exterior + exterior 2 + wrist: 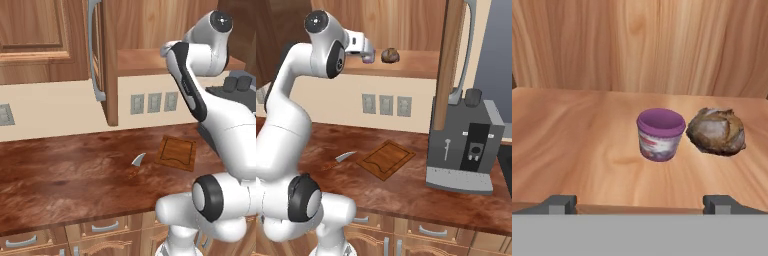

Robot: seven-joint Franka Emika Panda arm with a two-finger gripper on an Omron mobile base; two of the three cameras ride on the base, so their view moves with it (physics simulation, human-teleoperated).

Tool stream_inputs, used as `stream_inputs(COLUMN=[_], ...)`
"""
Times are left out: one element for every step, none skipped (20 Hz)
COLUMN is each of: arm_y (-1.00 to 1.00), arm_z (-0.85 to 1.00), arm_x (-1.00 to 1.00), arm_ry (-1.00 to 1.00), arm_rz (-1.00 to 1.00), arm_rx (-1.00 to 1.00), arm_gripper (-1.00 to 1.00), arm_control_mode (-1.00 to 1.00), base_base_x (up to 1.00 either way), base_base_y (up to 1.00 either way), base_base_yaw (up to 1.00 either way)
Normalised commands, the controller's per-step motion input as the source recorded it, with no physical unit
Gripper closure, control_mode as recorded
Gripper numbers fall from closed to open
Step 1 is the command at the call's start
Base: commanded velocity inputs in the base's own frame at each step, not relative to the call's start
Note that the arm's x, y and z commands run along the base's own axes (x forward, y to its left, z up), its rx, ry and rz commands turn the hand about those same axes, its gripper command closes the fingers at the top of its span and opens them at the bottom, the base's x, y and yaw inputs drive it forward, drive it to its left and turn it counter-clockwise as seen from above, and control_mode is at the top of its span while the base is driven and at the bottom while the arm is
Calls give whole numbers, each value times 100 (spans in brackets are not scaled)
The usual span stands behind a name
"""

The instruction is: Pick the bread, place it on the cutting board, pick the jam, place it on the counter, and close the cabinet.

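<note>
Two dark fingertips stand at the bottom of the hand view, set wide apart with nothing between them; the gripper is open and level with the front edge of the shelf.

On that light wooden shelf, inside the cabinet, the jam stands upright, purple top uppermost. Just beside it on the right lies the bread, close to the jar, though contact cannot be confirmed. Both sit well forward of the cabinet's back wall. From the right base view the jam is partly hidden behind the hand, with the bread clear of it to the right.

Seen from the left base view, one cabinet door stands swung out edge-on, its long grey bar handle facing the room. The arm rises from the lower right and reaches up to the shelf.

Below, on the counter, a curved grey-bladed knife lies left of the cutting board, near it but apart. The board lies flat with nothing on it. Three grey wall outlets sit on the pale backsplash above.

At the far right of the right base view, a grey coffee machine stands on the counter, well apart from the cutting board.
</note>
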Motion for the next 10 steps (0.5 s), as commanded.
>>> stream_inputs(arm_y=[-6,-6,-9,-10,-13,-16,-17,-17,-15,-12], arm_z=[0,0,0,0,0,0,0,0,0,0], arm_x=[42,41,40,39,36,34,33,32,32,31], arm_ry=[0,0,0,0,0,0,0,0,0,0], arm_rz=[-1,-1,-1,-1,0,0,0,0,0,0], arm_rx=[0,0,0,0,0,0,0,0,0,0], arm_gripper=[-100,-100,-100,-100,-100,-100,-100,-100,-100,-100], arm_control_mode=[-100,-100,-100,-100,-100,-100,-100,-100,-100,-100], base_base_x=[0,0,0,0,0,0,0,0,0,0], base_base_y=[0,0,0,0,0,0,0,0,0,0], base_base_yaw=[0,0,0,0,0,0,0,0,0,0])
